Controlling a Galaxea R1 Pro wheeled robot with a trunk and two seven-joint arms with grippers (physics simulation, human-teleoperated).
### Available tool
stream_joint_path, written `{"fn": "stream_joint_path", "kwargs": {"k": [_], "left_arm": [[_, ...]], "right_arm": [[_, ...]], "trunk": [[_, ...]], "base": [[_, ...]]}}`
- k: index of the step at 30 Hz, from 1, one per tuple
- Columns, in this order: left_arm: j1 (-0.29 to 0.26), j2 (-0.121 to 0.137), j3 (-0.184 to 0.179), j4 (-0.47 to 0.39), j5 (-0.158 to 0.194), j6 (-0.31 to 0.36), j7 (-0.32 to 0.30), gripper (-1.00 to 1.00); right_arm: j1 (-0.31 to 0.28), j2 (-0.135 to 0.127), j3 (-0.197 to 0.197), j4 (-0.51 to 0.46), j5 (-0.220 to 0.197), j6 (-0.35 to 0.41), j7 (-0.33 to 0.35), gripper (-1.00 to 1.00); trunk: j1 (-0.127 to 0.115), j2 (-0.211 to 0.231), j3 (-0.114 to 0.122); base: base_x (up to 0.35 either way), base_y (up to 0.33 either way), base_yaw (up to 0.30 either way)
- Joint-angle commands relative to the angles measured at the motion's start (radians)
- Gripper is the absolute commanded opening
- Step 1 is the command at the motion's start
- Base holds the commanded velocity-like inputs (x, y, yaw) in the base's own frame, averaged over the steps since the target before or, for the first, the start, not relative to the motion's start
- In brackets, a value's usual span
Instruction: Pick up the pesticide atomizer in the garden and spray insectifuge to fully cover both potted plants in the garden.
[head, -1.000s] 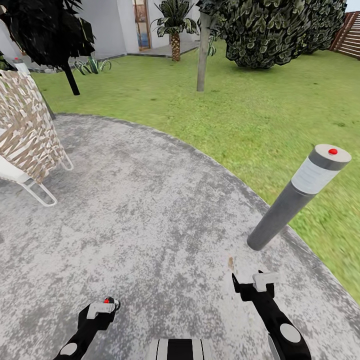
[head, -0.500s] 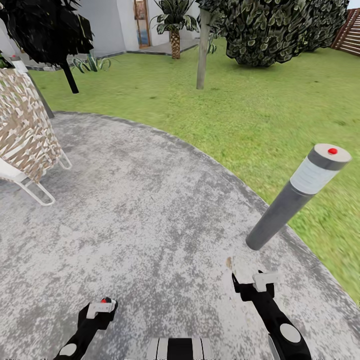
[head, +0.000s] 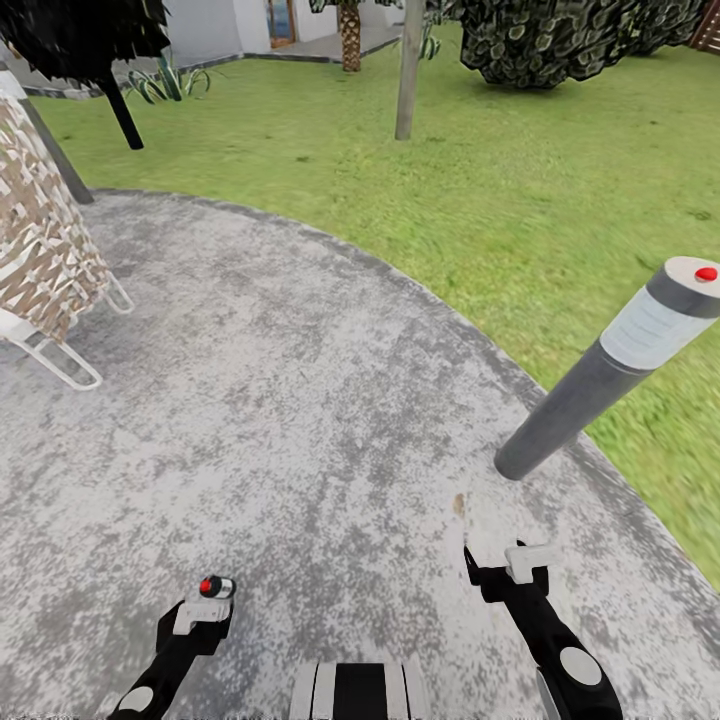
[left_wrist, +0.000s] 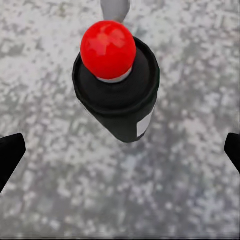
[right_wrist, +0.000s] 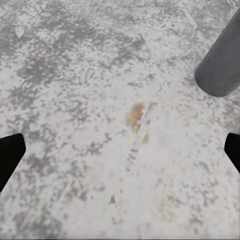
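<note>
Step in hand, as I judge it: pickup of the pesticide atomizer. It stands on the stone patio directly ahead of the left gripper, seen nearly top-down in the left wrist view: red ball cap, black body, white label patch on the side. The bottle lies between the two black fingertips, which sit wide apart with clear patio on both sides of it. No contact yet.

The right gripper also stands wide, holding nothing, with bare patio and a small brownish stain ahead of it. A grey bollard lamp rises just beyond and outboard of it.

Next move calls for lowering the left gripper around the black body below the cap, then closing squarely so the slim bottle does not tip.

Compared with one second ago, the whole head view has tilted downward, and the atomizer's red cap now shows clear ahead of the left gripper rather than tucked against it.
</note>
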Motion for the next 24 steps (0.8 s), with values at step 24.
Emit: {"fn": "stream_joint_path", "kwargs": {"k": [24], "left_arm": [[-0.001, 0.001, 0.009, 0.001, -0.007, -0.006, -0.004, 1.0]], "right_arm": [[0.0, 0.0, -0.003, 0.0, 0.012, 0.006, 0.006, 1.0]], "trunk": [[0.0, 0.0, -0.007]], "base": [[0.028, 0.0, 0.0]]}}
